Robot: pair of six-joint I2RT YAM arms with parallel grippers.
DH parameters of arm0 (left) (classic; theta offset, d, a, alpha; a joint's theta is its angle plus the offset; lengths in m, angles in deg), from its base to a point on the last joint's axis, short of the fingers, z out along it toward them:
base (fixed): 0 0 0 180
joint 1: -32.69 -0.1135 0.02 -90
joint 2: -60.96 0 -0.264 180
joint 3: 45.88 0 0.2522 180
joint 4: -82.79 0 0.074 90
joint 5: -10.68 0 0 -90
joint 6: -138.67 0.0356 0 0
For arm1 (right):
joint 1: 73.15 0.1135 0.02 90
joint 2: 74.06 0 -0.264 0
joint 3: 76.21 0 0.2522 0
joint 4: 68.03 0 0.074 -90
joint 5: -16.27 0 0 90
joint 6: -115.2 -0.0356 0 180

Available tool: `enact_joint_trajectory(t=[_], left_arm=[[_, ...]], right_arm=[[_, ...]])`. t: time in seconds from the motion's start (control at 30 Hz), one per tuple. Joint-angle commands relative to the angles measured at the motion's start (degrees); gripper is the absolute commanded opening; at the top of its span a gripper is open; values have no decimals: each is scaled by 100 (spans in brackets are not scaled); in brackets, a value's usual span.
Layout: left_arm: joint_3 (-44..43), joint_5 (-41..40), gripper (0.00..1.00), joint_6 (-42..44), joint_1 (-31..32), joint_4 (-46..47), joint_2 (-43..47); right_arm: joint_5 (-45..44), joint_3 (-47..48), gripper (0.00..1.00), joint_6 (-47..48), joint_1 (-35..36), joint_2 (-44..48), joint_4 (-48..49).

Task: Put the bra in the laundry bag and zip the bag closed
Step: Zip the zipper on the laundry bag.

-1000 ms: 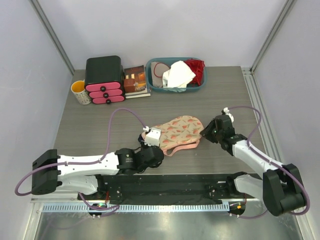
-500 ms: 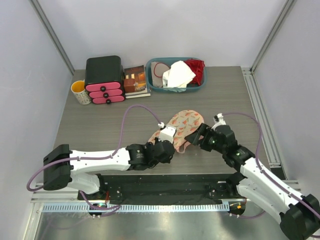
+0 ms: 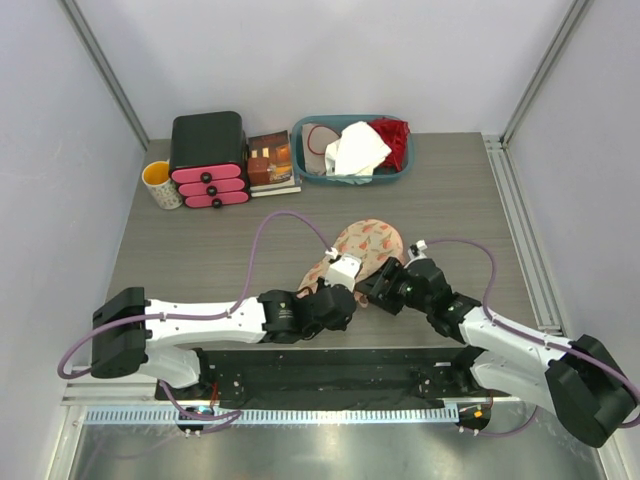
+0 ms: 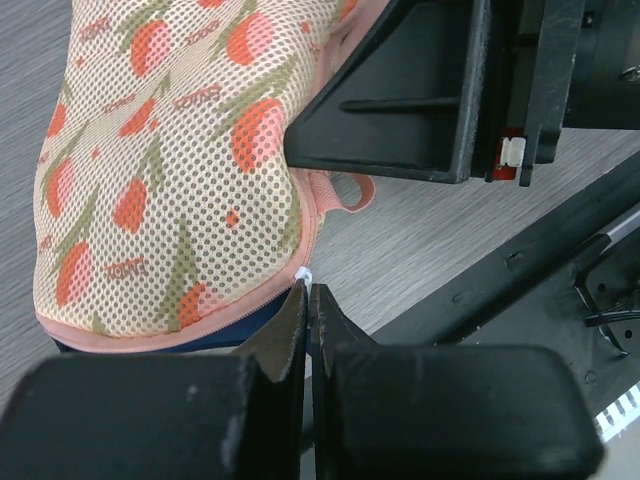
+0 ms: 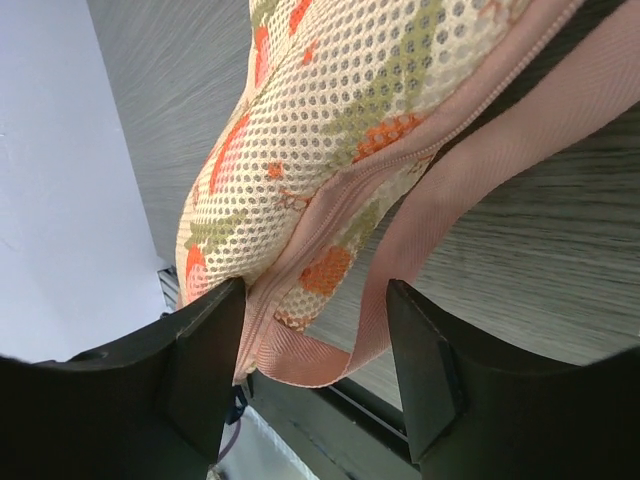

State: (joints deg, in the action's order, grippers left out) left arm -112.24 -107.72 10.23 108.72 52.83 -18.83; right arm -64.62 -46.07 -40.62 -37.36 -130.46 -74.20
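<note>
The bag (image 3: pixel 367 243) lies mid-table, a dark sliver of bra (image 4: pixel 262 320) at its seam. The left gripper (image 4: pixel 307 290), at its 7 o'clock, pinches the zip pull (image 4: pixel 303 271). The right gripper (image 5: pixel 318 290) is spread around its near end. Around them is a grey wood-grain table (image 3: pixel 200 240), with a basket (image 3: pixel 310 172) at 12 o'clock and pale walls (image 3: pixel 300 60).

Overhead view, two close wrist views; common laundry bag (image 3: pixel 368 242)

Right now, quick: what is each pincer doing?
Left pincer: shut, tips against the edge of the pink-trimmed floral mesh laundry bag; grip unclear.
Right pincer: open, straddling that bag's end.
</note>
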Motion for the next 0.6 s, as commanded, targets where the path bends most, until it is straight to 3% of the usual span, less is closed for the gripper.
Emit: enact_joint_trajectory(t=[0.0, 0.3, 0.37, 0.5, 0.57], left_arm=[[-251, 28, 0, 91, 70, 135, -19], [-198, 151, 0, 135, 149, 170, -195], [-181, 107, 0, 117, 158, 144, -178], [-163, 37, 0, 161, 158, 153, -28], [-172, -7, 0, 222, 158, 135, 33]], right_arm=[[-251, 137, 63, -247, 68, -99, 656], [-594, 128, 44, -616, 183, -196, 998], [-620, 163, 46, -572, 200, -117, 867], [-595, 164, 65, -300, 297, 59, 541], [-524, 50, 66, -352, 340, 112, 594]])
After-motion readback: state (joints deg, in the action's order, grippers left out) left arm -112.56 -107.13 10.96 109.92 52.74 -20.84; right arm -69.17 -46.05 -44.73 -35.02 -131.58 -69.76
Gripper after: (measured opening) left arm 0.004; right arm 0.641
